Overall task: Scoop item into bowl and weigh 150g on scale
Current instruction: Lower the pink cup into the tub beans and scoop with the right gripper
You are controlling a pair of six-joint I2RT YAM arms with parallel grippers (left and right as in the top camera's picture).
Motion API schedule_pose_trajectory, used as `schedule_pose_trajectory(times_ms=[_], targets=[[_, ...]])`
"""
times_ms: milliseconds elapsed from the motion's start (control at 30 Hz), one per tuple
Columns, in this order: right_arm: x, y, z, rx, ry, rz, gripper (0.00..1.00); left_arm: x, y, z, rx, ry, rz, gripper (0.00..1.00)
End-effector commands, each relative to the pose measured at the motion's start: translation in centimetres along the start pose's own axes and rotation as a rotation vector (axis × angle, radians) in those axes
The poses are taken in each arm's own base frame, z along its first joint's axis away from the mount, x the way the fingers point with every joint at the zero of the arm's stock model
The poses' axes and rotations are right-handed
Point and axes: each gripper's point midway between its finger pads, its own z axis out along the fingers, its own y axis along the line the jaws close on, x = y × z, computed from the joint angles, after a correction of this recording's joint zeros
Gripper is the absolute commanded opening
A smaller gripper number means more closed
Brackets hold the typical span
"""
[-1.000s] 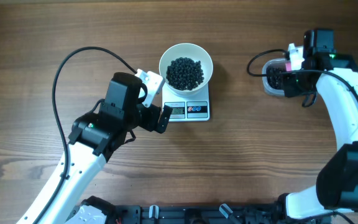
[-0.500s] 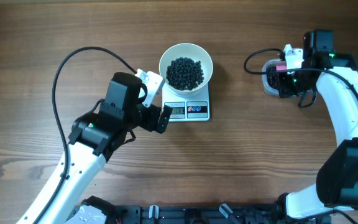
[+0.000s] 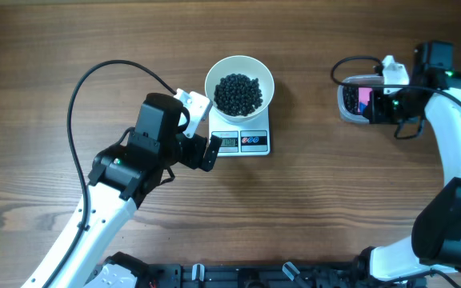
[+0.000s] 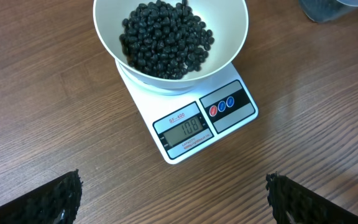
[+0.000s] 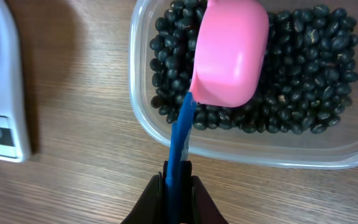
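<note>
Right claw pinched tight on the thin blue handle of a smooth pink plastic scoop. Its rounded cup sits just ahead of the claw, over glossy black pellets in a clear, round-cornered tub. Left claw spread wide, holding nothing, pads ribbed black; just ahead of it, on grained wood table, flat white rectangular scale carrying smooth round white bowl heaped with more pellets.

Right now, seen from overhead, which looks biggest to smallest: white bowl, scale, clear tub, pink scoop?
1. white bowl and scale: alike in width, scale half hidden under the bowl, so unranked.
2. clear tub, partly hidden.
3. pink scoop.
</note>
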Motion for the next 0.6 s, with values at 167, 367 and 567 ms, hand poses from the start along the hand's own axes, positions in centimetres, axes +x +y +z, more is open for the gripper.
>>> schedule_pose_trajectory(times_ms=[167, 367, 567], targets=[[-0.5, 2.7, -1.8, -0.238, -0.072, 0.014, 0.04, -0.7, 0.1, -0.2, -0.003, -0.016, 0.017, 1.0], [-0.3, 2.1, -2.0, -0.237, -0.072, 0.038, 0.04, -0.7, 0.1, -0.2, -0.003, -0.016, 0.017, 1.0], [-0.1, 1.6, -2.5, -0.268, -0.088, 0.04, 0.04, -0.7, 0.1, -0.2, -0.003, -0.016, 0.017, 1.0]])
